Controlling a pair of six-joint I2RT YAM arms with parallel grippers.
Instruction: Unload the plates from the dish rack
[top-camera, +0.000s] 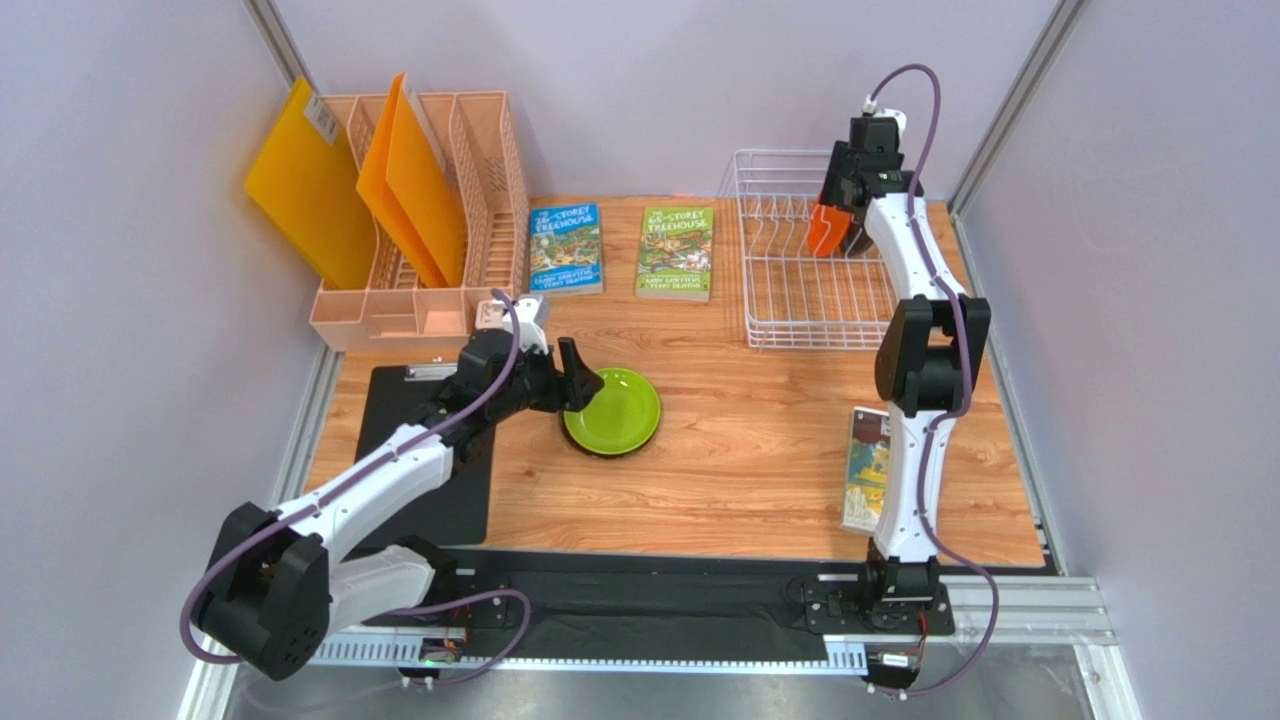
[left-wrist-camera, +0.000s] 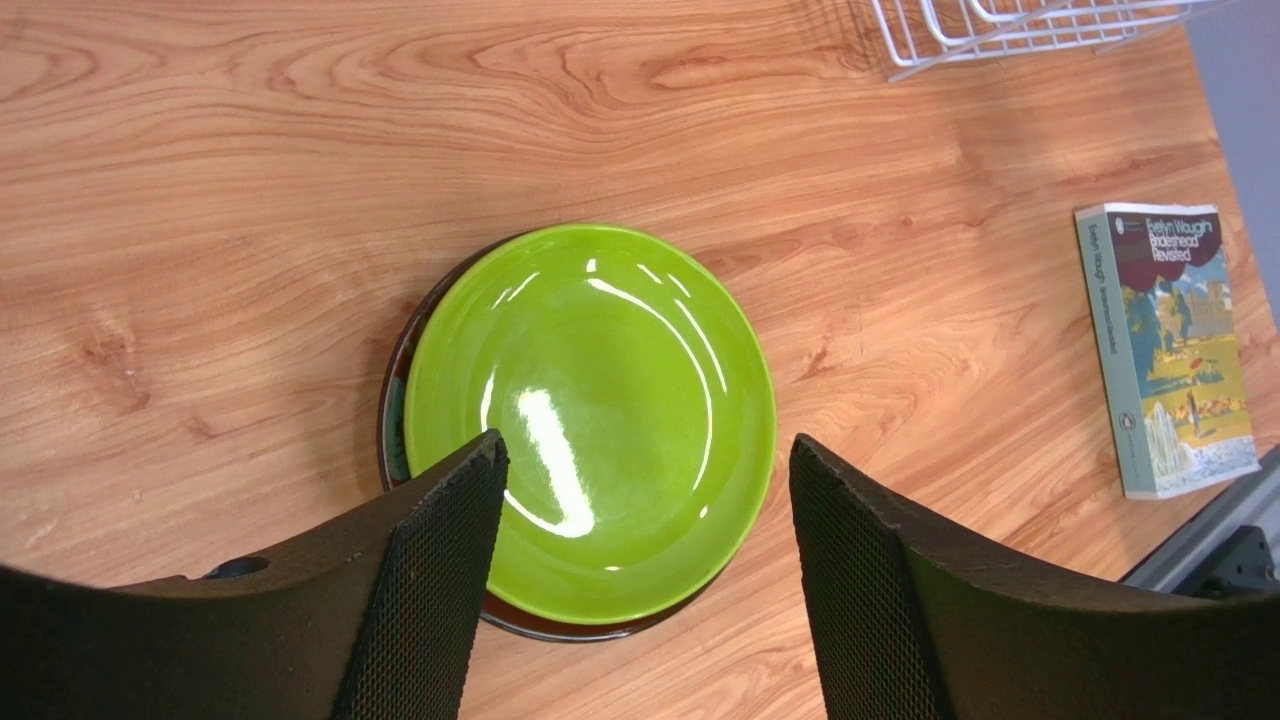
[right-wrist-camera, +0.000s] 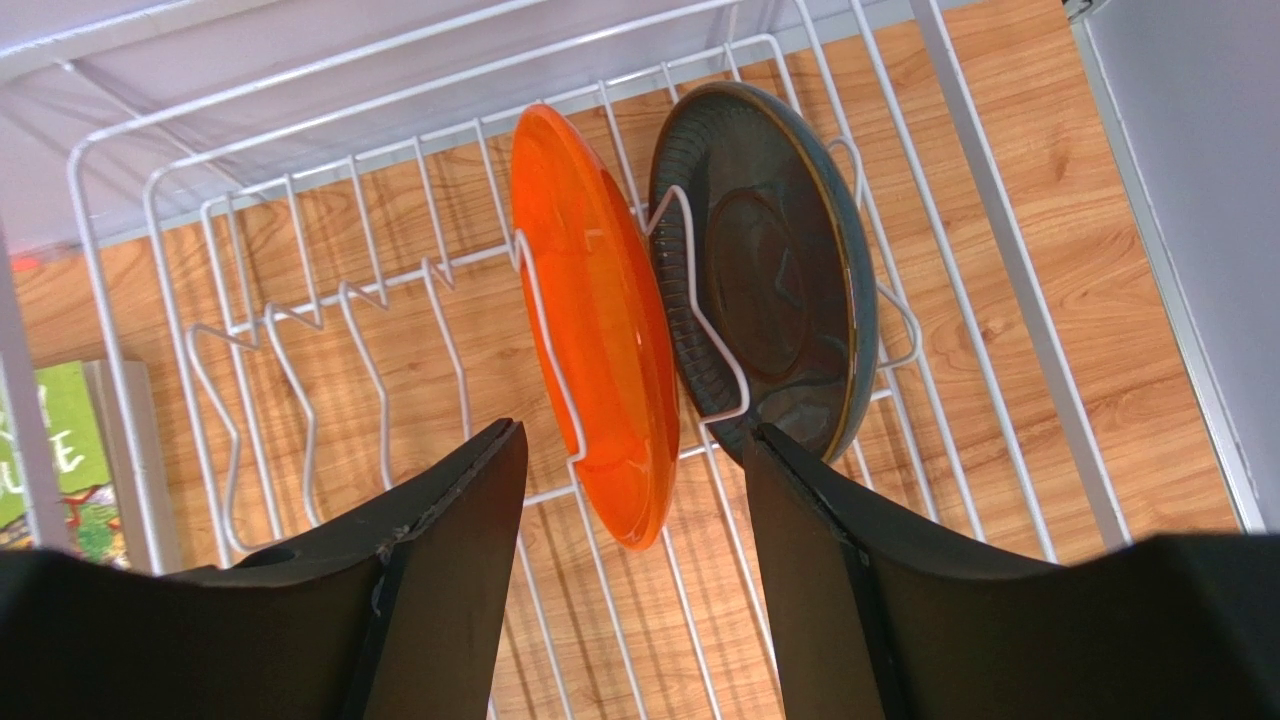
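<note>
Orange plate (right-wrist-camera: 594, 315) stands on edge inside the right hand (right-wrist-camera: 631, 438), not clenched. Left hand (left-wrist-camera: 646, 443) released above flat green plate (left-wrist-camera: 601, 375).

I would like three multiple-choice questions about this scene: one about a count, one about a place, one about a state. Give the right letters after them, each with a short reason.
1. How many plates stand in the dish rack?
A. two
B. three
C. four

2. Where is the lime green plate?
A. in the dish rack
B. held in the air
C. flat on the dark red plate, on the table

3. How is the right claw?
A. shut on a rack wire
B. open, astride the lower edge of the orange plate
C. shut and empty

Answers:
1 A: only the orange plate and the dark teal plate stand between the prongs.
2 C: a dark red rim shows under it in the left wrist view.
3 B: a gap shows on each side of the plate.
</note>
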